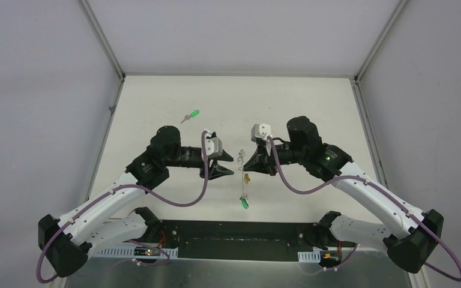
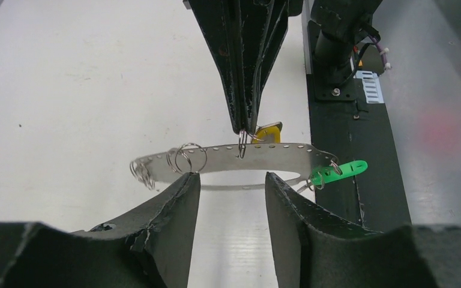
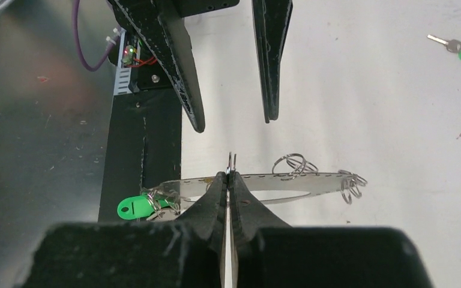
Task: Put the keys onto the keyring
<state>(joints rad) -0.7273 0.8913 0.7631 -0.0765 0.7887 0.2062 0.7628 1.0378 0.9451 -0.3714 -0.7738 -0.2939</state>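
Note:
The keyring point(image 2: 276, 157) is a thin grey metal band with holes, standing on edge between my grippers; it also shows in the top view point(image 1: 242, 183). Small split rings point(image 2: 185, 158) and a green tag point(image 2: 340, 170) hang from it. My right gripper point(image 3: 230, 174) is shut on a small split ring on the keyring's top edge. A yellow-tan key head point(image 2: 269, 131) shows just right of the band. My left gripper point(image 2: 231, 179) is open and empty, just short of the band. A green-headed key point(image 1: 190, 115) lies loose on the table, far left of the grippers, and shows in the right wrist view point(image 3: 460, 50).
The black base plate point(image 2: 348, 138) with both arm mounts runs along the near table edge, right beside the keyring's green-tag end. White enclosure walls point(image 1: 48, 90) close in the left, right and back of the white table point(image 1: 312, 108).

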